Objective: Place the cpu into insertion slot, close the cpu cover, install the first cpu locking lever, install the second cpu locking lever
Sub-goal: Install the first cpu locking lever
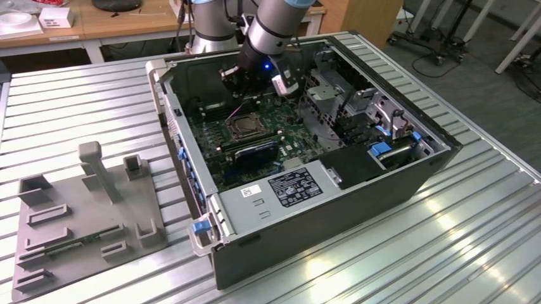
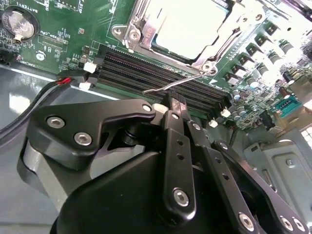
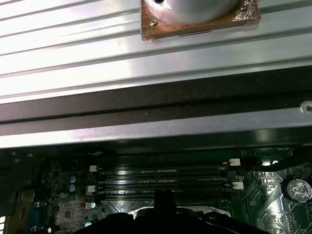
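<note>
**Tool shut beside a loose locking lever, cpu seated in slot**

In the exterior view, going left to right: grey fixture (image 1: 85,215) on the ribbed tabletop (image 1: 473,240), at about 8 o'clock from the open computer case (image 1: 338,209). The tool (image 1: 253,94) hung inside the case. The insertion slot (image 1: 245,125) sat just at 6 o'clock of it.

In the second wrist view the tool's (image 2: 173,103) fingers looked pressed together, with nothing visibly held. Its tip was just beside a thin wire locking lever (image 2: 180,84), which stood raised over the memory slots (image 2: 146,68); contact was unclear.

The cpu (image 2: 187,27) lay flat in the slot. The cpu cover (image 2: 134,31) appeared to be down around its edges.

Handling, as a judgement:
- The cpu is light, thin, rigid and fragile. It should be taken by its edges only, never from its underside.
- The lever is a stiff, springy, slick wire. It is best pushed near its free hooked end, and it could slip off the fingertips.
- The cover is thin sheet metal and bends if forced.
</note>
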`<state>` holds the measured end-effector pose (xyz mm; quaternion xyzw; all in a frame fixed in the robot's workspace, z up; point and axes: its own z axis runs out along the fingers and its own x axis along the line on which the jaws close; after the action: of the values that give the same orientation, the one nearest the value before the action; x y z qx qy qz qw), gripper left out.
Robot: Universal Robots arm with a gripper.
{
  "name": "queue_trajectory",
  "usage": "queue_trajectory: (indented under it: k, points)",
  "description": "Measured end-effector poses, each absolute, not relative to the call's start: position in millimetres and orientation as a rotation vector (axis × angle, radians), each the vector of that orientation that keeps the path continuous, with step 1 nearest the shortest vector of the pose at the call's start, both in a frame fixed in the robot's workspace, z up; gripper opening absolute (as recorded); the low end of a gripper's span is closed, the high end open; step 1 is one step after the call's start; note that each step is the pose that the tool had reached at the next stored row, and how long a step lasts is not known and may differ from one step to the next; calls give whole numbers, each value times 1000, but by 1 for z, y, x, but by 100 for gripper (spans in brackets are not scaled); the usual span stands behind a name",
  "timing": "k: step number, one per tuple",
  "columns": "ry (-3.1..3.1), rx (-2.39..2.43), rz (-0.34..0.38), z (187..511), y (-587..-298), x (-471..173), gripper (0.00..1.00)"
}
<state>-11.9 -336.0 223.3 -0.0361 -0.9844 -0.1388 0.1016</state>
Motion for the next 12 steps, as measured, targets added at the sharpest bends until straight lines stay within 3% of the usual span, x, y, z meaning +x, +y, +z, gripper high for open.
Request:
queue_trajectory:
  k: [12]
  points:
    - [-2907,-106,-411,220,-336,-12,11]
